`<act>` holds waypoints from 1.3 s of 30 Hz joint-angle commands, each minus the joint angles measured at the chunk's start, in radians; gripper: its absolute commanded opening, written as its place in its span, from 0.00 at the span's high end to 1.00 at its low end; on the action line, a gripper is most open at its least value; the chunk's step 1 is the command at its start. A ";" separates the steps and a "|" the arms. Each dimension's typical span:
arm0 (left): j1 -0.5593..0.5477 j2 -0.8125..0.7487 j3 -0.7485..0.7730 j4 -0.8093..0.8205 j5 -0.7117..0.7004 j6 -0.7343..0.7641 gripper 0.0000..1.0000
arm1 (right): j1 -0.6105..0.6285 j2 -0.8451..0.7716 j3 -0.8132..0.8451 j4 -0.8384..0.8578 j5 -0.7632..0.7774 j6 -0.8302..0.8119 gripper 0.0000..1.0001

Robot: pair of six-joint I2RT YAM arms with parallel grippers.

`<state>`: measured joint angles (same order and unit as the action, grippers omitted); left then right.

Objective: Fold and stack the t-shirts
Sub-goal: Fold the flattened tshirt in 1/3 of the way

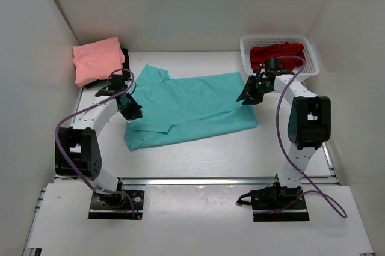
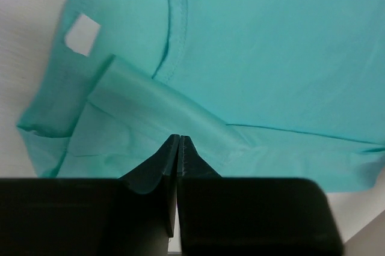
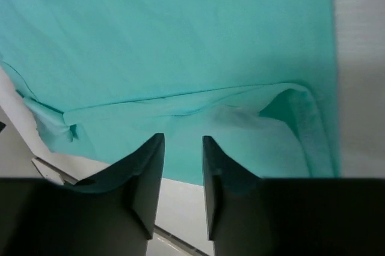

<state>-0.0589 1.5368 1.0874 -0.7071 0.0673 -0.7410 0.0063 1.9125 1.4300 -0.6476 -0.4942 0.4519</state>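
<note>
teal t-shirt [image 1: 192,103] spread beside basket

lies flat, left of the white basket [image 1: 310,57] and nearer, near side folded over. left gripper [image 2: 180,142]: clenched tip to tip over the sleeve end farthest from the basket. right gripper [image 3: 182,142]: released, hovering just in front of the basket. in the basket, red t-shirt [image 1: 277,54]; far left of it, salmon pink t-shirt [image 1: 98,59] atop a dark t-shirt [image 1: 126,59].

Teal t-shirt [image 1: 192,106] spread flat, red t-shirt [image 1: 275,52] in basket [image 1: 311,57]

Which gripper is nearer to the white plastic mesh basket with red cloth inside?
Right. The right gripper hangs in front of the white mesh basket; the left gripper is across the teal cloth t-shirt.
</note>
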 commanded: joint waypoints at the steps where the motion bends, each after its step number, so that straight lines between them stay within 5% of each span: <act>1: -0.068 -0.038 -0.049 0.118 -0.052 -0.032 0.89 | 0.044 -0.064 -0.037 0.080 0.066 -0.145 0.74; 3: -0.133 -0.020 -0.078 0.150 -0.092 -0.031 0.89 | 0.072 -0.056 -0.063 0.120 0.078 -0.160 0.92; 5: -0.156 0.008 -0.115 0.210 -0.132 -0.032 0.89 | 0.087 -0.050 -0.115 0.135 0.115 -0.160 0.99; 13: -0.136 0.053 -0.267 0.276 -0.224 0.009 0.88 | 0.118 -0.189 -0.435 0.190 0.189 -0.124 1.00; 25: -0.176 -0.371 -0.645 0.143 -0.182 0.045 0.88 | 0.115 -0.594 -0.868 0.148 0.188 -0.013 1.00; 30: -0.111 -0.533 -0.597 0.144 -0.124 0.097 0.86 | 0.086 -0.763 -0.856 0.097 0.178 -0.018 0.98; 35: -0.118 -0.492 -0.347 0.191 -0.132 0.213 0.93 | 0.130 -0.854 -0.674 0.017 0.194 -0.039 0.90; 36: -0.099 -0.483 -0.321 0.240 -0.098 0.218 0.88 | 0.145 -0.848 -0.630 0.026 0.198 -0.065 0.80; 37: -0.096 -0.459 -0.299 0.277 -0.101 0.232 0.73 | 0.149 -0.837 -0.587 0.041 0.206 -0.070 0.77; 39: -0.079 -0.408 -0.242 0.337 -0.100 0.261 0.71 | 0.149 -0.775 -0.545 0.097 0.191 -0.113 0.75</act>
<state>-0.1616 1.0843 0.7719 -0.4839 -0.0551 -0.5526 0.1444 1.0992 0.8089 -0.6102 -0.3111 0.4011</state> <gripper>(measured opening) 0.286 0.238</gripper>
